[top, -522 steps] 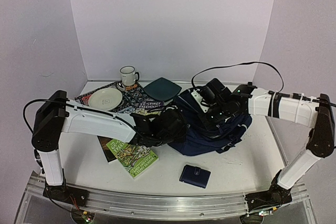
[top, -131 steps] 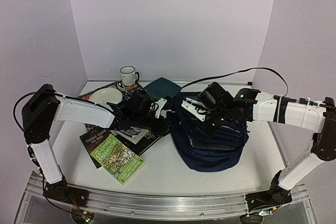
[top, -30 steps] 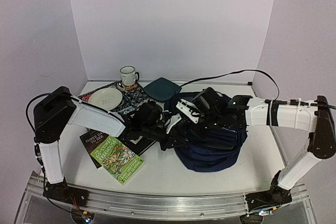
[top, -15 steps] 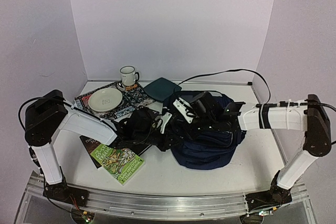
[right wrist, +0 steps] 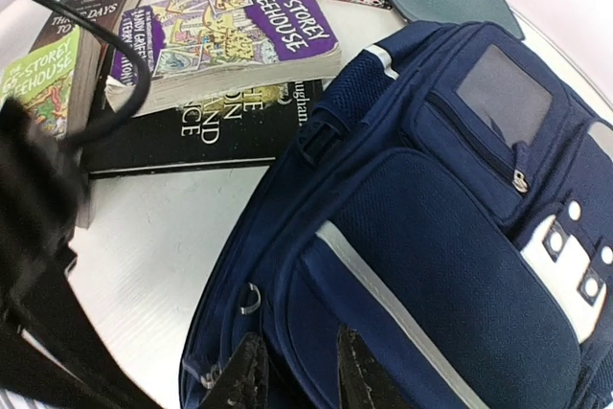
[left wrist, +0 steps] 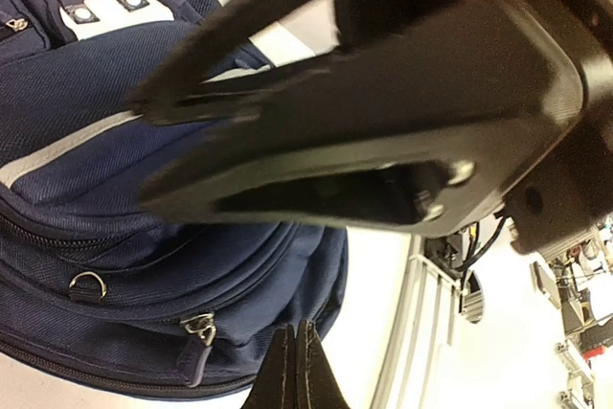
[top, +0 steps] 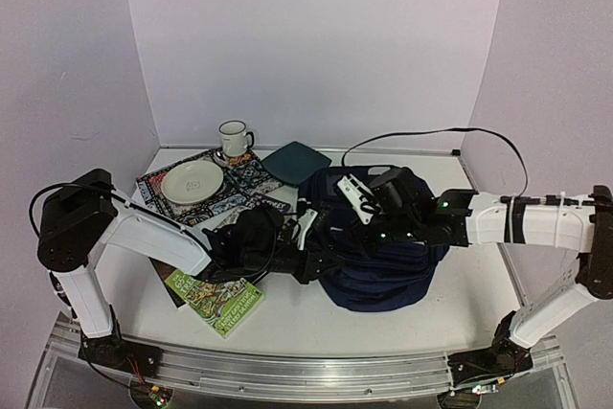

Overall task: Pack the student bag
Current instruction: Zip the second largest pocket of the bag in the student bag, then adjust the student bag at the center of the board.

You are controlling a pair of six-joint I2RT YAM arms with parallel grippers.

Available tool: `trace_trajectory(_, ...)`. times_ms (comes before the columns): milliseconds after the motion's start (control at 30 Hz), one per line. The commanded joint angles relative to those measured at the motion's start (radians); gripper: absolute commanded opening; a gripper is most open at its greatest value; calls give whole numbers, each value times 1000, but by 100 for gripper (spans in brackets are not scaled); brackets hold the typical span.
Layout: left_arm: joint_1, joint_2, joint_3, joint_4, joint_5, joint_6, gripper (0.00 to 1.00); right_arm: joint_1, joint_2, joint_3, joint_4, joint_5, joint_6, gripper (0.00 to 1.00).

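The student bag (top: 383, 261) is a navy backpack lying on the table right of centre, front pockets and white stripe facing up (right wrist: 431, 237). My right gripper (right wrist: 299, 371) hovers over the bag's left side, open, its fingers straddling a seam by the stripe without pinching it; in the top view my right gripper (top: 372, 229) sits over the bag. My left gripper (left wrist: 295, 332) is shut with nothing between its tips, low beside the bag's (left wrist: 115, 189) edge near a zipper pull (left wrist: 196, 337). In the top view it (top: 308, 261) rests at the bag's left edge.
Just left of the bag lie a purple Treehouse book (right wrist: 230, 31) on a black book (right wrist: 192, 126), and a green book (top: 215, 296) nearer the front. At the back stand a mug (top: 233, 138), a white plate (top: 192, 179) on a patterned mat (top: 251, 171), and a teal plate (top: 297, 162).
My right gripper's jaws have parted and the right arm has drawn back to the right over the bag. The left gripper stays shut by the bag's left edge.
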Motion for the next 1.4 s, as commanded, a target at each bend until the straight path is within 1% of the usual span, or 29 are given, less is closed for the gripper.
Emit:
trace_trajectory(0, 4, -45, 36, -48, 0, -54, 3, 13, -111, -68, -63, 42, 68, 28)
trace_trajectory(67, 4, -52, 32, -65, 8, -93, 10, 27, -152, -90, -67, 59, 95, 28)
trace_trajectory(133, 5, -77, 13, -90, -24, -133, 18, 49, -192, -110, -68, 69, 132, 29)
trace_trajectory(233, 27, -111, -24, -118, -59, -189, 34, 81, -223, -132, -66, 98, 222, 32)
trace_trajectory(367, 71, -122, -45, -128, -44, -243, 41, 147, -222, -150, -61, 154, 374, 36)
trace_trajectory(467, 94, -112, -46, -135, -41, -271, 44, 198, -188, -139, -62, 183, 475, 36)
trace_trajectory(533, 114, -99, -52, -137, -34, -300, 45, 239, -153, -124, -65, 220, 540, 37)
trace_trajectory(633, 135, -74, -53, -138, -20, -321, 46, 292, -91, -93, -76, 284, 647, 41)
trace_trajectory(800, 145, -22, -29, -138, -10, -326, 46, 360, 38, -9, -104, 372, 762, 46)
trace_trajectory(933, 155, 37, 3, -140, 1, -325, 46, 366, 99, 22, -104, 410, 837, 49)
trace_trajectory(1167, 160, 131, 55, -140, 35, -331, 45, 364, 157, 60, -104, 491, 911, 53)
trace_trajectory(1233, 160, 154, 70, -141, 50, -334, 44, 359, 166, 68, -129, 502, 931, 53)
trace_trajectory(1367, 154, 180, 93, -139, 75, -341, 41, 340, 174, 59, -142, 494, 981, 50)
